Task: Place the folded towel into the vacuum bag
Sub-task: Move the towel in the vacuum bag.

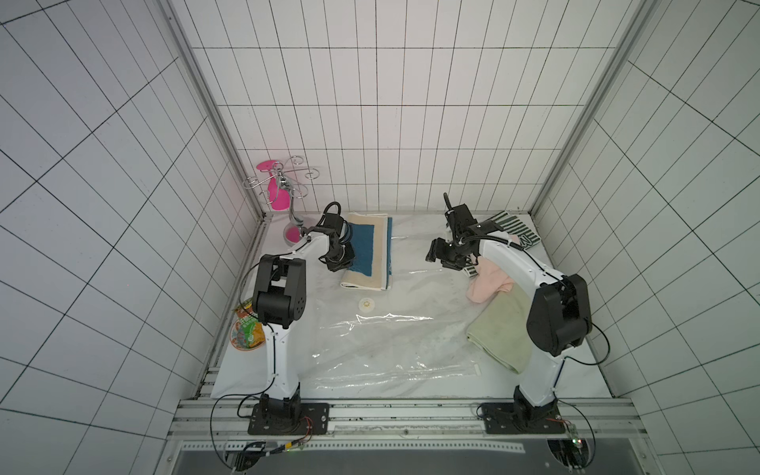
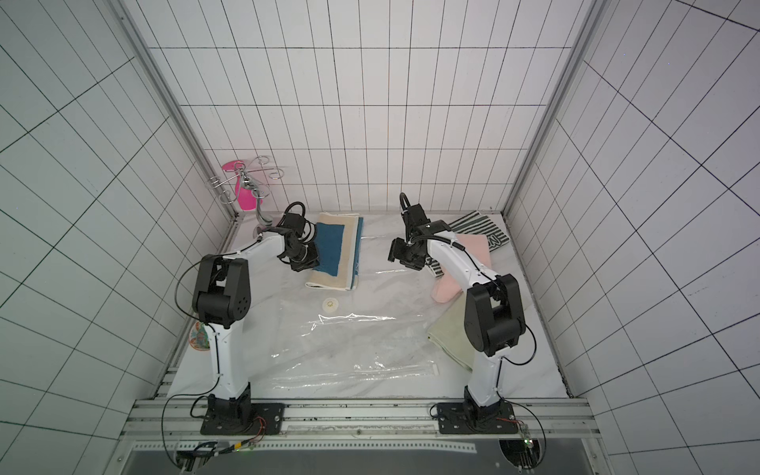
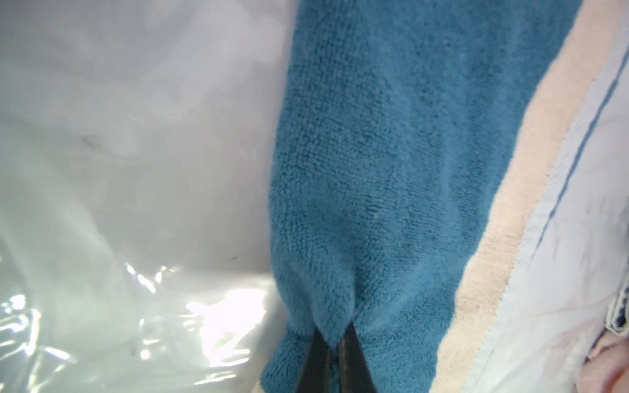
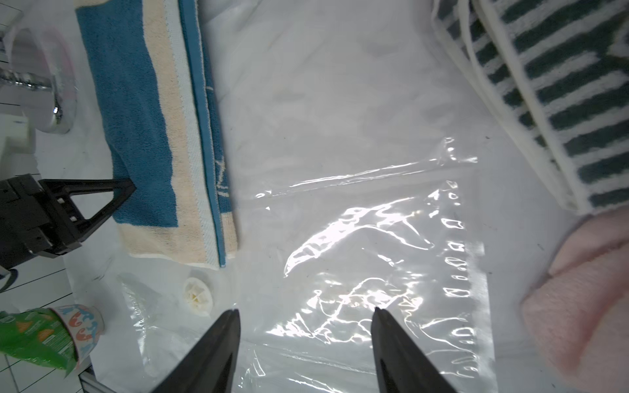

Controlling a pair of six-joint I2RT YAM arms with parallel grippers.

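The folded towel, blue with cream bands, lies at the back of the table on the far end of the vacuum bag. The bag is a clear glossy sheet with a round white valve and a white slider clip. My left gripper is shut on a pinch of the towel's blue pile at its left edge. My right gripper hovers open over the bag with nothing between its fingers.
A pink towel, a pale green towel and a green-striped towel lie along the right side. A green and orange snack packet sits at the left edge. A chrome wire stand with pink parts stands at the back left.
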